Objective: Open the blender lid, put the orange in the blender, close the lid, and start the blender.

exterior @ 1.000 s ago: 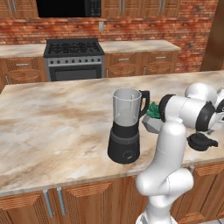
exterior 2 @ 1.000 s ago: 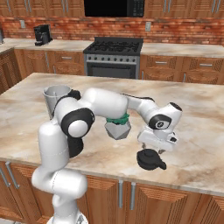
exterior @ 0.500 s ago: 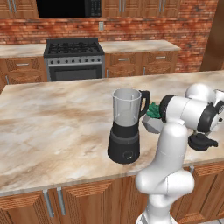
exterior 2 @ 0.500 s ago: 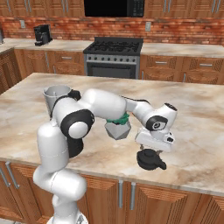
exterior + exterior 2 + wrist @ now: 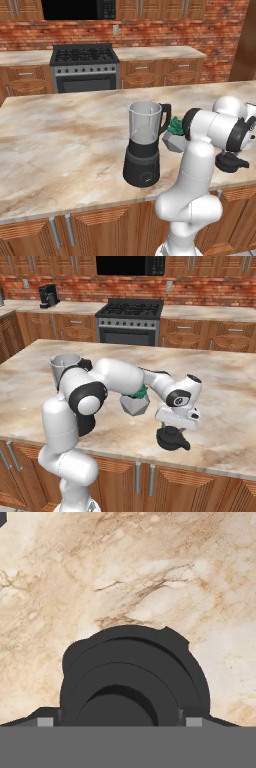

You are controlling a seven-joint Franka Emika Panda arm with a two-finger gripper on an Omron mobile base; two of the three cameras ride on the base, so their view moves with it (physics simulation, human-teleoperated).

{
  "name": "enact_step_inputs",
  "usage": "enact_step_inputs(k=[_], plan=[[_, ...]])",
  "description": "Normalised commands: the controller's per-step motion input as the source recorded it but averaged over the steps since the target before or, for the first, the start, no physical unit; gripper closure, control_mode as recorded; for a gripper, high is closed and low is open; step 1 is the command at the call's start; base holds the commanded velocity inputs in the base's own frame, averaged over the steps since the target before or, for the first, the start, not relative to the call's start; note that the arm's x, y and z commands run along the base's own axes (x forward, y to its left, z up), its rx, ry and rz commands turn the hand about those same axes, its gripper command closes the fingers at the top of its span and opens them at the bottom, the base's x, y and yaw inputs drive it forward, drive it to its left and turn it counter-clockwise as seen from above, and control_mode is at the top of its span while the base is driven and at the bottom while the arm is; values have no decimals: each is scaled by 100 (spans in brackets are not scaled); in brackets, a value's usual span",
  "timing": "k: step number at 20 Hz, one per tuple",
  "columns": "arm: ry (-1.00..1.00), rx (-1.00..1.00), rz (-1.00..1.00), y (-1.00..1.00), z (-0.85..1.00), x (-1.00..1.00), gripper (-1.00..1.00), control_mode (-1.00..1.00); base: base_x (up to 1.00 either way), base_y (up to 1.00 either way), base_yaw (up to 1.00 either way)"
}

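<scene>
Hand view: lid (image 5: 134, 677) is lying flat on the surface (image 5: 150, 572), directly beneath the pincer (image 5: 120, 722); fingers are straddling its knob, apart, not gripping yet.

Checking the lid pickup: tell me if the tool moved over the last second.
Yes: the tool has sunk toward the blender lid, which lies unmoved beneath it.

Polished stone, matt black plastic

The desk (image 5: 60, 135) looks like glossy veined marble; the blender lid (image 5: 132, 677) is smooth matt black; the blender (image 5: 144, 145) pairs a clear glassy jar with a dark base; cabinets (image 5: 100, 225) show wood grain.
</scene>
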Motion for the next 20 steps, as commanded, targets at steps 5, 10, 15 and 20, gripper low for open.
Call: enact_step_inputs(k=[5,10,15,20], plan=[[0,0,-3,0,-10,-16,-100,-100,0,0,0],[0,0,-2,2,-17,-10,-100,-100,0,0,0],[0,-4,0,22,-45,-7,-100,-100,0,0,0],[0,-9,0,44,-70,-18,-100,-100,0,0,0]])
